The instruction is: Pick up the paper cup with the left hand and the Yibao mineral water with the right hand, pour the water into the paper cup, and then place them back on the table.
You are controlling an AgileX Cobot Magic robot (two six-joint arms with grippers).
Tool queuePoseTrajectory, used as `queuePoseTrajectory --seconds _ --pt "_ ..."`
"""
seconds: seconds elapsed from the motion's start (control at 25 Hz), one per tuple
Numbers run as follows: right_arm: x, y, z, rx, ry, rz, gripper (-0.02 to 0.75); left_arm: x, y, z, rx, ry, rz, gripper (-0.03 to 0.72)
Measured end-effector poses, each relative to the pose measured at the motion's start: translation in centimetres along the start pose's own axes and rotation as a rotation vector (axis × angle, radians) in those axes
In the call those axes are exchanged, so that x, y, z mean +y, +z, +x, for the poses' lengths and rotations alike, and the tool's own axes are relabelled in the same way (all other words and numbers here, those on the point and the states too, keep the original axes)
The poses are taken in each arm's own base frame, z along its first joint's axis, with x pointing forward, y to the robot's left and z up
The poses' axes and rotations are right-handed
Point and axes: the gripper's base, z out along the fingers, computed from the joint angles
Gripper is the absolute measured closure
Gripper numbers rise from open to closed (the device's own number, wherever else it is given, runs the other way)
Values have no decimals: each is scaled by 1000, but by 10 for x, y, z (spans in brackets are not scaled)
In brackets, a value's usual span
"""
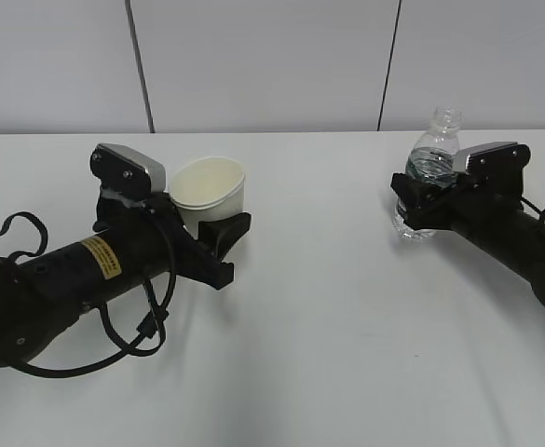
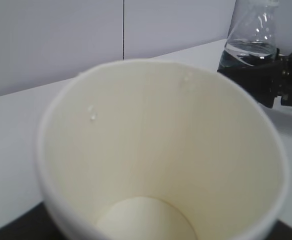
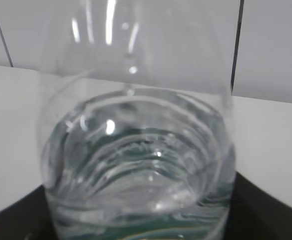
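Note:
The cream-white paper cup (image 1: 209, 189) sits between the fingers of my left gripper (image 1: 222, 244), which is shut on its lower part; the cup leans slightly. In the left wrist view the cup (image 2: 160, 150) fills the frame; its inside shows a bare bottom and a few small drops on the wall. My right gripper (image 1: 419, 203) is shut on the Yibao mineral water (image 1: 431, 158), upright and capless, its base close to the table (image 1: 328, 307). The bottle (image 3: 136, 150) fills the right wrist view, with water and green label showing. It also shows in the left wrist view (image 2: 253, 32).
A pale panelled wall (image 1: 272, 56) runs behind the table's far edge. Loose black cable (image 1: 132, 340) hangs under the left arm. Bare white tabletop lies between the two grippers and toward the front.

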Motion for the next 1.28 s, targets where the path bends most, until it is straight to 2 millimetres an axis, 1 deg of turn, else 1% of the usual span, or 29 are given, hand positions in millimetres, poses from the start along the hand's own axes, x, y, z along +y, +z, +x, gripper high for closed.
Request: queuePoseTrajectory --seconds 0.28,0.4,0.52,0.68,0.76,1.0,1.28 --pt "4 0 -1 6 -23 -37 268 -2 0 0 3 9 17 286" --pt "11 2 -5 17 -35 -60 267 -3 0 1 5 19 35 286" --pt "24 7 -17 -2 -63 -106 256 -6 0 1 9 28 56 286" --pt "47 19 -37 -43 -101 -167 253 -11 1 1 12 31 85 286" --pt "58 23 -42 -53 -114 -195 253 -13 1 1 14 33 99 286" --pt "90 36 -51 -63 -153 -279 251 -17 1 2 21 44 129 286" --pt "111 47 -57 -34 -222 -348 250 -20 0 3 29 62 159 286"
